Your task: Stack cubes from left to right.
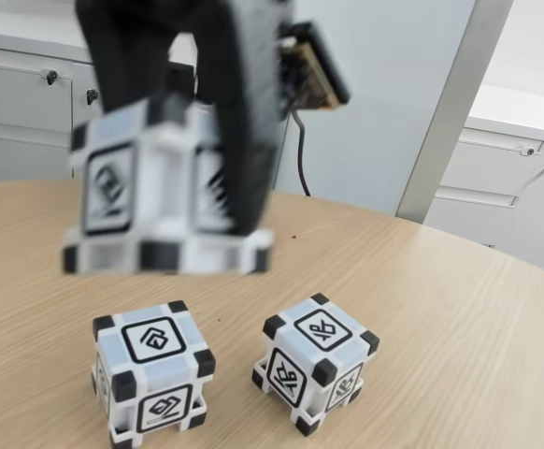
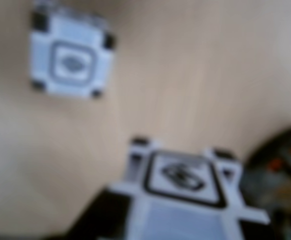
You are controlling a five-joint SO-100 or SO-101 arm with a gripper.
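Note:
In the fixed view my black gripper (image 1: 193,178) is shut on a cube (image 1: 113,187), white with black corners and a framed symbol on each face. It hangs blurred in the air, above and slightly left of two more cubes on the table. Those stand side by side near the front edge: the left cube (image 1: 150,369) and the right cube (image 1: 317,360), a small gap between them. In the wrist view the held cube (image 2: 183,180) sits at the bottom, with dark gripper parts on both sides. Another cube (image 2: 69,60) lies on the wood at upper left; which one it is I cannot tell.
The round wooden table (image 1: 459,318) has bare surface right of the cubes and behind them. White cabinets with keys stand behind at left (image 1: 20,103) and right (image 1: 506,178). A grey post (image 1: 450,103) rises at the back, and a black cable (image 1: 300,159) hangs from the arm.

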